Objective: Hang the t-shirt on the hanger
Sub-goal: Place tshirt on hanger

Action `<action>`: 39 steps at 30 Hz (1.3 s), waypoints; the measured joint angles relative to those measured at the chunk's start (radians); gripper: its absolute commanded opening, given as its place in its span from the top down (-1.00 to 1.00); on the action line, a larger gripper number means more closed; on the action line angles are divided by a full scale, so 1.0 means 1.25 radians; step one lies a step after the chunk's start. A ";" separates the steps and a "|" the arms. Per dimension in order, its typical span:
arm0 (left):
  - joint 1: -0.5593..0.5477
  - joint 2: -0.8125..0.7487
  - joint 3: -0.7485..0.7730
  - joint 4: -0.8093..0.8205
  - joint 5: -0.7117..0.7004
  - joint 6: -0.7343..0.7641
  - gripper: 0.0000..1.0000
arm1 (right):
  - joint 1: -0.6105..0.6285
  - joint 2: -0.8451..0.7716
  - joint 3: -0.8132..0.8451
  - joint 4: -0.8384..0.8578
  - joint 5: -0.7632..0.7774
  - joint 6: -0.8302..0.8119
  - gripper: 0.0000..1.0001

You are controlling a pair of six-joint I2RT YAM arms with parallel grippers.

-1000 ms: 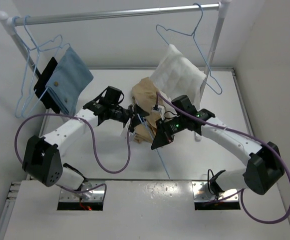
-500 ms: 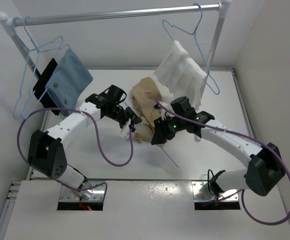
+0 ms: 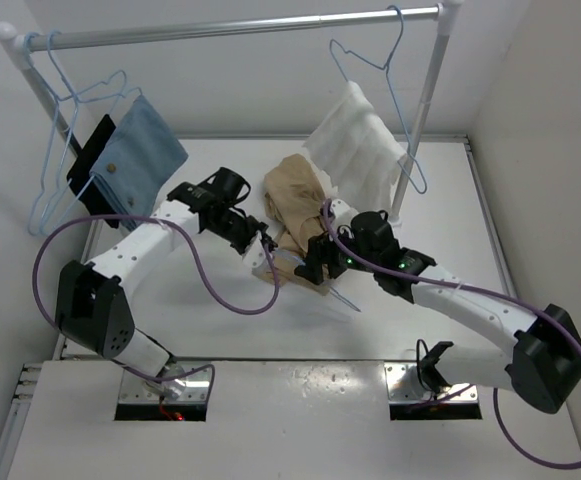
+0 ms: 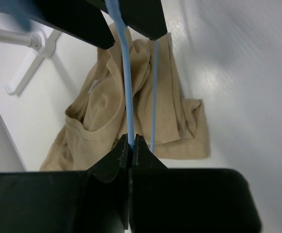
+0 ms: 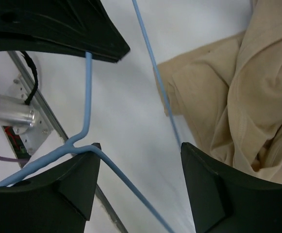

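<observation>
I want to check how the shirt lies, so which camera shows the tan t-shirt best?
The left wrist view: the t-shirt lies crumpled, nearly whole, neck opening visible. The top view shows the t-shirt partly covered; the right wrist view catches only a folded part.

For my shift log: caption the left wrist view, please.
Left gripper shut on the light-blue hanger wire; crumpled tan t-shirt lies on the white table beyond.
</observation>
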 measured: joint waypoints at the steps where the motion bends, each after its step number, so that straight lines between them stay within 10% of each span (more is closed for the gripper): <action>1: 0.003 0.002 0.004 -0.007 0.010 -0.021 1.00 | 0.005 -0.009 -0.002 0.010 0.008 -0.002 -0.27; 10: 0.045 0.090 0.033 -0.117 0.156 -0.125 1.00 | 0.032 -0.025 -0.038 0.125 0.021 0.009 -0.04; 16: 0.049 0.118 0.056 -0.167 0.244 -0.140 1.00 | 0.044 -0.015 -0.027 0.243 -0.015 0.045 0.94; 20: 0.050 0.118 0.072 -0.180 0.246 -0.142 0.99 | 0.045 -0.011 -0.022 0.269 -0.016 0.066 1.00; 26: 0.037 0.103 0.076 -0.099 0.193 -0.239 0.16 | 0.040 -0.030 -0.022 0.243 0.059 0.064 1.00; 28: 0.028 0.080 0.064 -0.035 0.142 -0.312 -0.36 | 0.037 -0.046 -0.024 0.224 0.099 0.061 1.00; 29: 0.026 0.069 0.060 -0.009 0.116 -0.340 -0.95 | 0.035 -0.055 -0.027 0.218 0.120 0.059 1.00; 39: 0.029 -0.063 -0.015 0.180 -0.106 -0.519 -1.00 | 0.016 -0.096 -0.050 0.137 0.253 0.050 1.00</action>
